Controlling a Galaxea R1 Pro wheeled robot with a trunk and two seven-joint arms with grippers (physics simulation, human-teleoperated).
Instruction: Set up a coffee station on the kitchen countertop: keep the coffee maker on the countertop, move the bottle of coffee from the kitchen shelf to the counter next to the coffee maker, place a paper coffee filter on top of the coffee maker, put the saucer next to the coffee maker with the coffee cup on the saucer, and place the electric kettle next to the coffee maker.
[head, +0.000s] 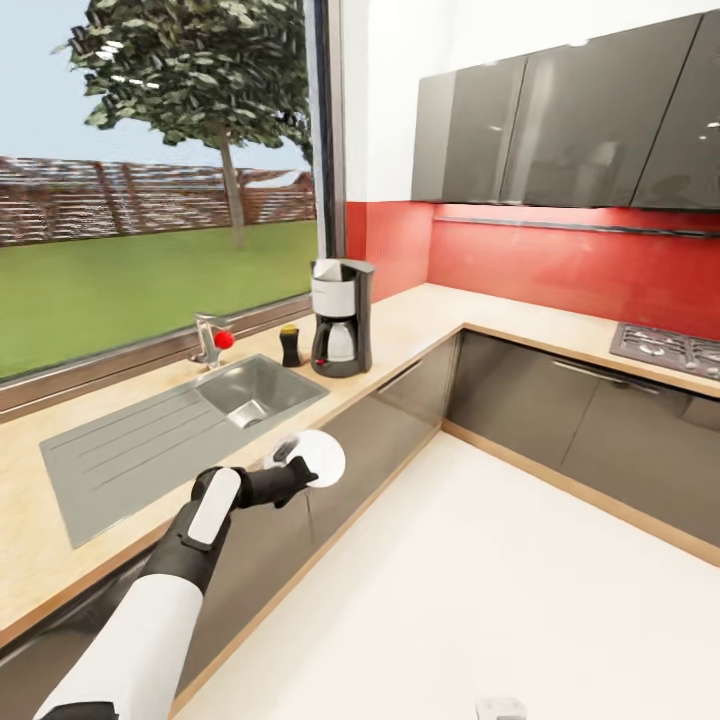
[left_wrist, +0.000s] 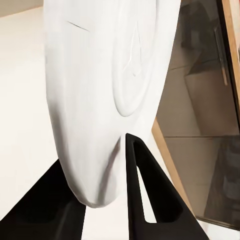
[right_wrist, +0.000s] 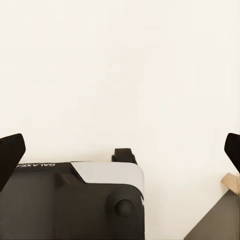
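My left gripper (head: 297, 470) is shut on the rim of the saucer (head: 320, 457), a flat round white plate, and holds it on edge in front of the grey cabinets, below the countertop (head: 425, 312) edge. In the left wrist view the saucer (left_wrist: 100, 90) stands between the black fingers (left_wrist: 137, 175) of the left gripper (left_wrist: 97, 165). The coffee maker (head: 341, 318) stands on the countertop right of the sink, with the bottle of coffee (head: 291, 345) just to its left. My right gripper (right_wrist: 120, 145) is open over the pale floor with nothing between its fingers. The coffee cup and electric kettle are out of view.
The inset grey sink (head: 255, 388) with drainboard and a faucet with a red knob (head: 223, 340) lies left of the bottle. A gas hob (head: 668, 348) sits on the far right counter. Grey wall cabinets (head: 560, 120) hang above a red backsplash. Open white floor (head: 470, 590) lies to the right.
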